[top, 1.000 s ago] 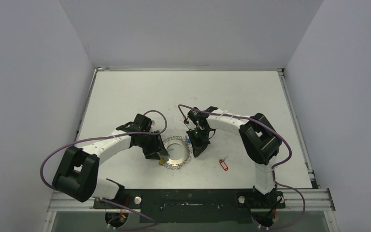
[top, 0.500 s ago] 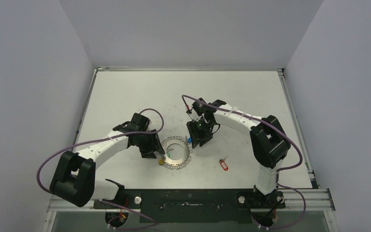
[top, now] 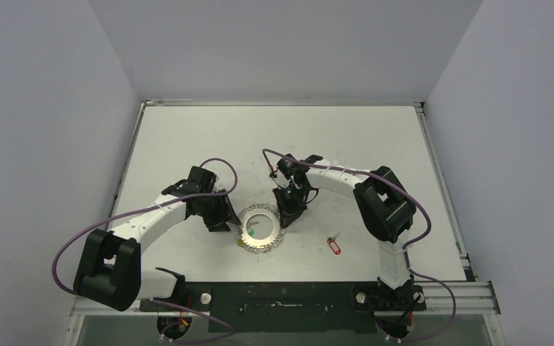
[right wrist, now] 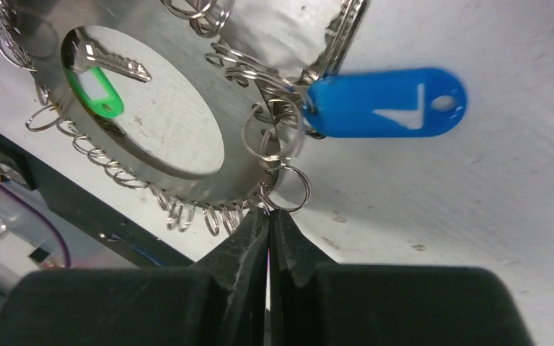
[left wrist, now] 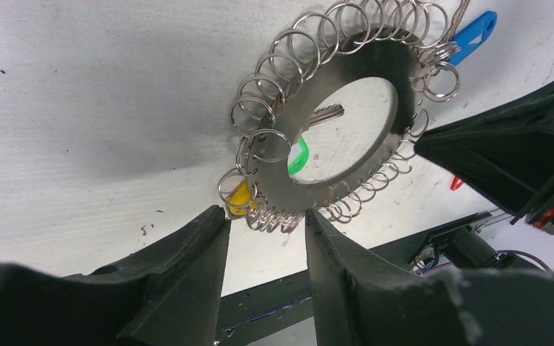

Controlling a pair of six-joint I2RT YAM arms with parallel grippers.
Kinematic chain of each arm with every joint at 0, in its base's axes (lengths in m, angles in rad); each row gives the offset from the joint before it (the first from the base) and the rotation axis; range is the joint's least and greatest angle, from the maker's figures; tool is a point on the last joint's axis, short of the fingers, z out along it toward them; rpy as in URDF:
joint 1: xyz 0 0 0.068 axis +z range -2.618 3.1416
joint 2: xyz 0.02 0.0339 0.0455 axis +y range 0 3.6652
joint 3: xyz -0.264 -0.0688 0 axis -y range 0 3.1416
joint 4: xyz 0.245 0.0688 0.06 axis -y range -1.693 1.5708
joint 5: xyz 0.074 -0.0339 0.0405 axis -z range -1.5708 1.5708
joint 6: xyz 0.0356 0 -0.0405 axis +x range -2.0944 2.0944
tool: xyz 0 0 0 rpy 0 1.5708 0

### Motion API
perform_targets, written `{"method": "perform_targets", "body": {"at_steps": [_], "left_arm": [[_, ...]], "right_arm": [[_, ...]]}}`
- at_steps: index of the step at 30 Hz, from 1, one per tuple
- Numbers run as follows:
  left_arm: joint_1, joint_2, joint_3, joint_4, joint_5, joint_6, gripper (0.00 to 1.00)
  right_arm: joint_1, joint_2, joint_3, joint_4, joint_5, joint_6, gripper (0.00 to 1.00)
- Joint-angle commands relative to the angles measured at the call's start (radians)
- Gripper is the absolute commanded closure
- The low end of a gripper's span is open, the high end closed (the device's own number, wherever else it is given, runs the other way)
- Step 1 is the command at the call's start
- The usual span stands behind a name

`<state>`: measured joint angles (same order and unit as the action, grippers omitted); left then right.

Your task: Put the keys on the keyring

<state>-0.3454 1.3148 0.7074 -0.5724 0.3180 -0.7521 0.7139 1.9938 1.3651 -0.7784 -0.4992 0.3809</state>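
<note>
The keyring [top: 260,229], a flat grey plate edged with wire loops, lies between my two grippers. My left gripper [left wrist: 263,223] is open, and the plate's near loops sit just ahead of its tips. My right gripper [right wrist: 268,210] is shut, its tips pinching a wire loop [right wrist: 288,189] on the plate's [right wrist: 187,43] rim. The blue-tagged key [right wrist: 386,102] lies against that rim with its ring among the loops; I cannot tell whether it is threaded on. The red-tagged key [top: 334,245] lies loose on the table, to the right of the ring.
A green tag [left wrist: 298,157] with its key shows through the ring's central hole. A yellow tag [left wrist: 240,198] sits at the rim by my left fingertips. The black base rail [top: 281,297] runs along the table's near edge.
My right gripper opened, shifted along the ring's right edge and shut again. My left gripper drew back a little to the left of the ring. The red-tagged key has not moved.
</note>
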Motion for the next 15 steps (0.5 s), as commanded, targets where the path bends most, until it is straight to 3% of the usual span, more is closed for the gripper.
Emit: {"method": "perform_targets", "body": {"at_steps": [1, 10, 15], "left_arm": [[0.017, -0.007, 0.016, 0.036, 0.017, 0.020, 0.60], [0.020, 0.026, 0.006, 0.066, 0.028, 0.035, 0.68], [0.016, 0.073, -0.002, 0.119, 0.054, 0.015, 0.67]], "right_arm": [[0.026, -0.043, -0.037, -0.007, -0.039, 0.013, 1.00], [0.033, -0.163, -0.113, -0.115, -0.045, 0.033, 1.00], [0.012, -0.195, -0.095, -0.129, -0.030, 0.037, 0.82]]}}
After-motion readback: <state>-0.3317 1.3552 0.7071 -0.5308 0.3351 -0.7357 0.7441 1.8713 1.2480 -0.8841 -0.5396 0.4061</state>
